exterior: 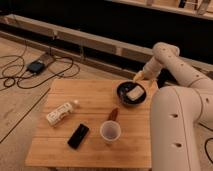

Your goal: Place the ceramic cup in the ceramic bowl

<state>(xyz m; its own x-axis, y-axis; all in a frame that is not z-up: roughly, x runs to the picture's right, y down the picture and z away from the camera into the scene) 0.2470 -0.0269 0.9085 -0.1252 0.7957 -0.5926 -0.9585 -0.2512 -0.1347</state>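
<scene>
The ceramic cup (110, 131), pale pinkish-white with a darker inside, stands upright near the front middle of the wooden table (90, 97). The dark ceramic bowl (123, 93) sits at the table's far right edge, with a pale blocky object (134, 93) lying inside it. My gripper (139, 77) hangs just over the bowl's far rim, well away from the cup. The arm reaches in from the right and its large pale body (180, 130) covers the table's right side.
A white plastic bottle (61, 112) lies on its side at the left. A black phone (78, 135) lies front left of the cup. A small brown item (114, 114) lies between cup and bowl. Cables and a dark device (36, 66) lie on the floor at the left.
</scene>
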